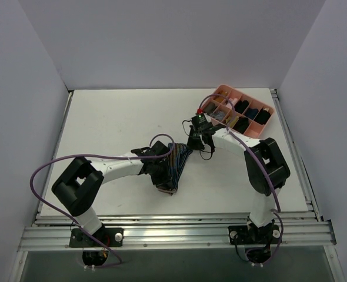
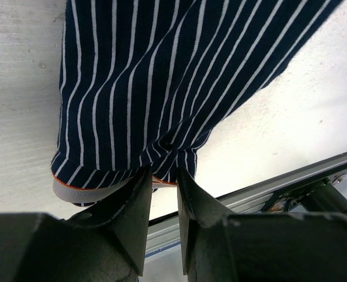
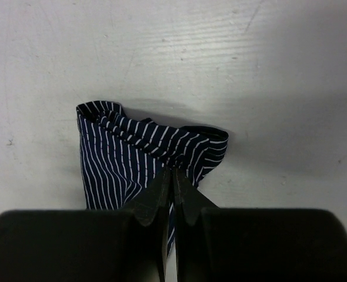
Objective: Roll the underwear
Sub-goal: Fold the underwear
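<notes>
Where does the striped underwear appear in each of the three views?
Top external: the underwear lies near the centre of the picture.
Left wrist: it fills the upper half, reaching down from the top edge.
Right wrist: it sits low, left of centre.
Shared landmark: the white table lies under it in all three views.

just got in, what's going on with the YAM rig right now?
Only the right arm holds the underwear, a striped navy strip on the table. The left end effector is part open at the waistband end nearer the bases; the right end effector pinches the far end. The cloth looks folded, not yet rolled. The pink tray at the far right holds black bundles.
</notes>
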